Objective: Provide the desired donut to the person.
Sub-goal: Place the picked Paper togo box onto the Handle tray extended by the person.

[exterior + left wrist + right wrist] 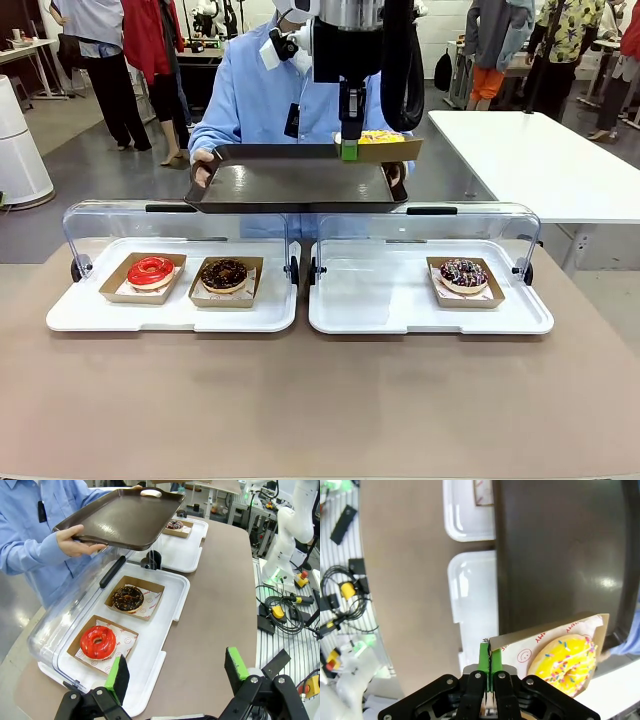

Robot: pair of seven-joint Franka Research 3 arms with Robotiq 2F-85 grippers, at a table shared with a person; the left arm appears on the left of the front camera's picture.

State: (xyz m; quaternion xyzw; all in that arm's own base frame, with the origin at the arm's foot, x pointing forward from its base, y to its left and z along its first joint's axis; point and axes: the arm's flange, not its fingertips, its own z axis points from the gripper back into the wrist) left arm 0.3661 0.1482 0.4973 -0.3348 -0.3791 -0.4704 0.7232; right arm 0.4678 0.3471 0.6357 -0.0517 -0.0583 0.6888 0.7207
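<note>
Your right gripper [490,653] clamps the yellow donut box [540,638] over the person's [238,100] tray [290,186]; your left gripper's [176,669] jaws stand apart.

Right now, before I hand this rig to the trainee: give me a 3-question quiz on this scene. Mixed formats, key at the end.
1. True or false: the right arm's jaws are shut on the edge of the yellow donut's cardboard box.
2. Multiple choice: how many donuts sit on the white tray at the robot's left? A one, B two, C three.
3. Short answer: what is the person holding out across the table?

Key
1. True.
2. B: the red donut and the chocolate donut.
3. A dark serving tray.
</note>
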